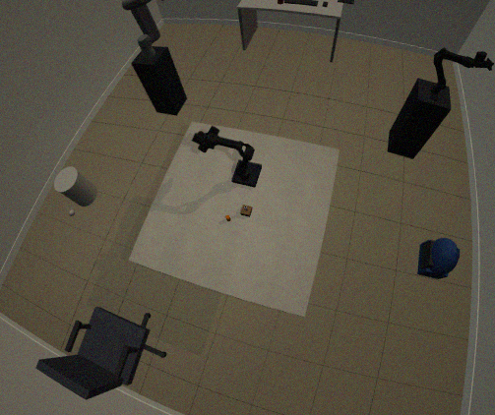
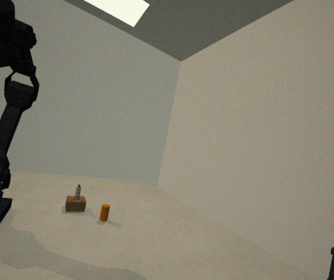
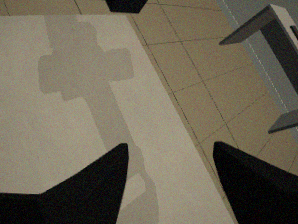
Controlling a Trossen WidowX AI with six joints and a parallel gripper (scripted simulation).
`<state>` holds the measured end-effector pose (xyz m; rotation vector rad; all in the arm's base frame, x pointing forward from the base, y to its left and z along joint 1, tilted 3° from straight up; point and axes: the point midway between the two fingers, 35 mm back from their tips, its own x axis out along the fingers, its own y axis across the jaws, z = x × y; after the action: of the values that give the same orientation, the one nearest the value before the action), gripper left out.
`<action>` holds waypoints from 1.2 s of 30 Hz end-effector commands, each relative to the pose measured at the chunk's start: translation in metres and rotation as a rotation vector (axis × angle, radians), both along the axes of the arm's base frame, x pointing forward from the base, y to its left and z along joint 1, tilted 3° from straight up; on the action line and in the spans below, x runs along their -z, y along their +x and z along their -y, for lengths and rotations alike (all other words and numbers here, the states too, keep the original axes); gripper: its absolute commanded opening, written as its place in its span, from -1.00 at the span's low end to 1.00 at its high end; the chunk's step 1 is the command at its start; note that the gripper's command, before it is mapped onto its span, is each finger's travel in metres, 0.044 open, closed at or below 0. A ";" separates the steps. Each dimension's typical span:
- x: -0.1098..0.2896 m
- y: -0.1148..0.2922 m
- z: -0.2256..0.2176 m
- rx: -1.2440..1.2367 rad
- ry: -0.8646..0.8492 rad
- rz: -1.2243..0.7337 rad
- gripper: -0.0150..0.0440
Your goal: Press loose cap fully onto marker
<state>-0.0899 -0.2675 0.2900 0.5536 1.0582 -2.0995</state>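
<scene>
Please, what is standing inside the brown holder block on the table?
The grey marker stands upright in the holder block, tip uncapped. Its lower part is hidden inside the block. The orange cap stands apart on the table.

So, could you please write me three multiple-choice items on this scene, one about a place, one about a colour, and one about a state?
1. Where does the cap stand?
A. on the marker
B. on the table beside the holder block
C. between the hand's fingers

2. What colour is the cap?
A. orange
B. blue
C. white

3. What is the state of the hand?
A. shut on the cap
B. shut on the marker
C. open, holding nothing

Answers:
1 B, the exterior view shows it upright on the table, apart from the holder block.
2 A, it is plainly orange.
3 C, the wrist view shows only table and floor between the fingers, while the marker stands bare in the block.
</scene>
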 end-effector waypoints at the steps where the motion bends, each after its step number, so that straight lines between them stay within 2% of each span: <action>1: 0.015 0.051 0.020 -0.192 0.053 0.060 0.33; 8: 0.043 0.161 0.028 -0.541 0.172 0.149 0.33; 16: 0.071 0.273 -0.013 -0.891 0.324 0.202 0.33; 24: 0.098 0.360 -0.084 -1.207 0.514 0.229 0.33; 28: 0.115 0.399 -0.140 -1.378 0.646 0.238 0.33; 33: 0.136 0.430 -0.221 -1.578 0.829 0.228 0.33; 36: 0.145 0.433 -0.259 -1.662 0.917 0.215 0.33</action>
<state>0.3418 -0.0391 0.1527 0.1272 1.4467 -0.1822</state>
